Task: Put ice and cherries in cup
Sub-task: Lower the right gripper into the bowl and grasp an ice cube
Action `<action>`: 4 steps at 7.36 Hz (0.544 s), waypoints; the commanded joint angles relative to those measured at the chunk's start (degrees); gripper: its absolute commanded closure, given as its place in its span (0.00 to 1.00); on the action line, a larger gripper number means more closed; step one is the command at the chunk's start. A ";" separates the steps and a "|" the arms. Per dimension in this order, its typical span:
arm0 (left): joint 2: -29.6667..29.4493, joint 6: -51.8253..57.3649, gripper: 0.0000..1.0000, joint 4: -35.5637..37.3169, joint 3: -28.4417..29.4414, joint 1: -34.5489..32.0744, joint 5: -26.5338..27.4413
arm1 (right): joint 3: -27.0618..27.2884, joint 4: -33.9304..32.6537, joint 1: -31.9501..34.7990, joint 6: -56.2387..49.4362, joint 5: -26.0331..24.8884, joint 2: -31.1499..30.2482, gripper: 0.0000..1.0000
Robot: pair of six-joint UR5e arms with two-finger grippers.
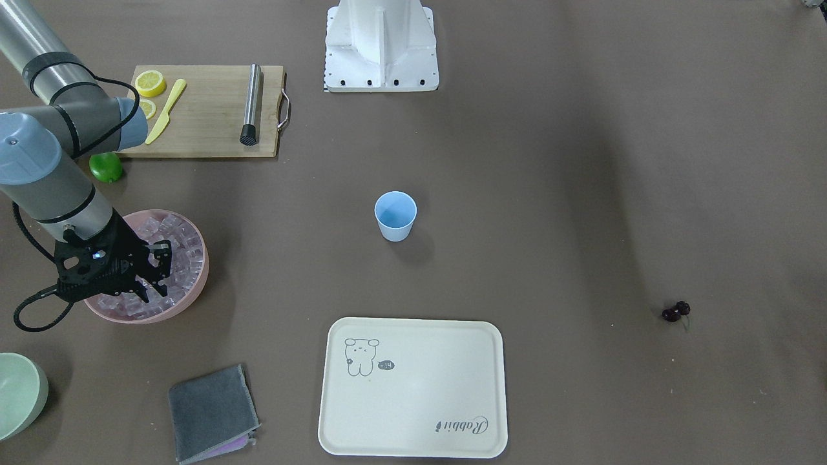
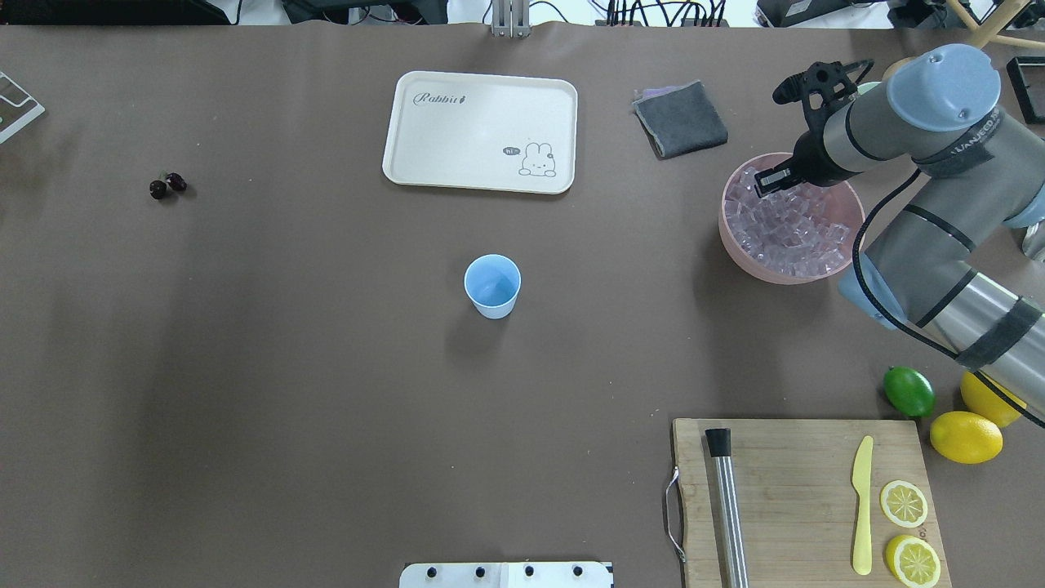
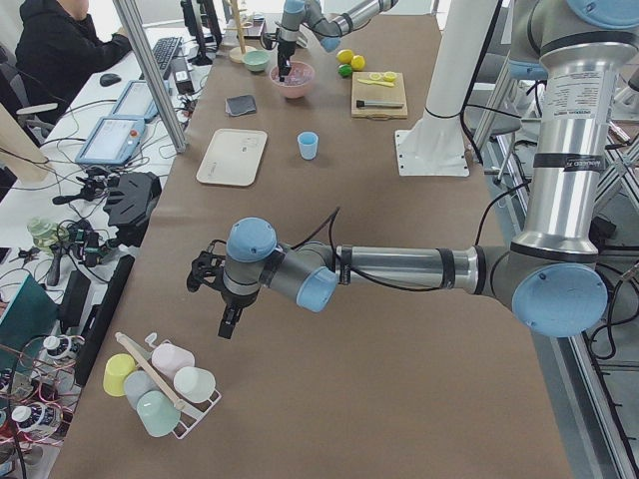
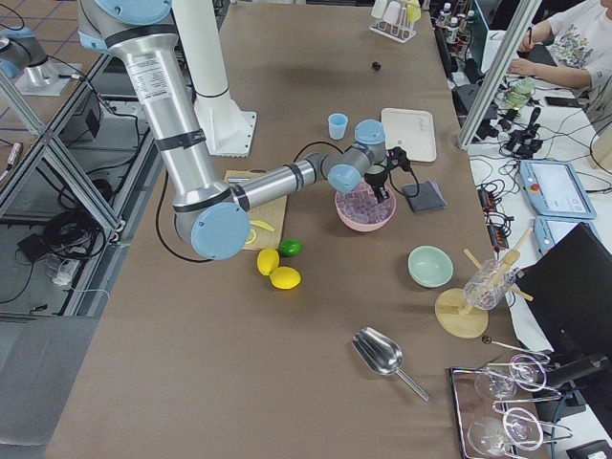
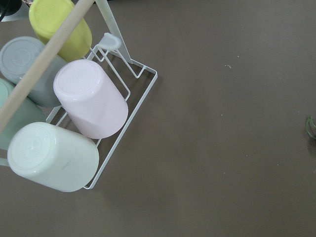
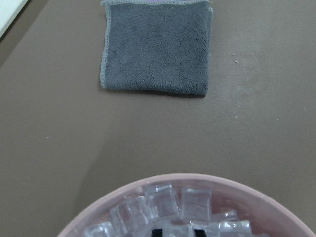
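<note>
The light-blue cup [image 2: 492, 286] stands upright mid-table, also in the front view [image 1: 395, 215]. The cherries [image 2: 167, 185] lie alone far on the table's left side, but on the right in the front view [image 1: 675, 312]. The ice [image 2: 788, 233] fills a pink bowl [image 2: 735, 245]. My right gripper [image 2: 771, 180] is over the bowl's far side, its jaws apart and its tips down among the cubes [image 6: 163, 202]; it also shows in the front view [image 1: 152, 271]. My left gripper [image 3: 228, 325] hangs far off over a cup rack [image 5: 89, 108]; I cannot tell whether it is open or shut.
A cream tray [image 2: 482, 131] and a grey cloth [image 2: 680, 118] lie beyond the cup. A cutting board [image 2: 784, 490] with a metal muddler, a yellow knife and lemon slices is at the near right. A lime [image 2: 909, 391] and two lemons lie beside it. A pale green bowl [image 1: 19, 394] is nearby.
</note>
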 commanded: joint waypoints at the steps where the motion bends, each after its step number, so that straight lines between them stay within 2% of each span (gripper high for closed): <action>1: 0.09 -0.06 0.02 0.04 -0.05 0.00 0.00 | 3.11 -1.54 1.41 0.05 0.97 -0.26 1.00; 2: 0.00 -0.06 0.02 -0.05 -0.05 0.08 0.00 | 6.51 -6.95 2.12 -0.03 2.28 0.78 1.00; 3: 0.00 -0.06 0.02 -0.05 -0.31 0.08 0.00 | 10.64 -18.05 2.21 0.14 2.64 5.58 1.00; 4: 0.00 -0.15 0.02 -0.05 -0.40 0.00 0.00 | 11.11 -27.65 1.86 3.01 2.73 13.72 1.00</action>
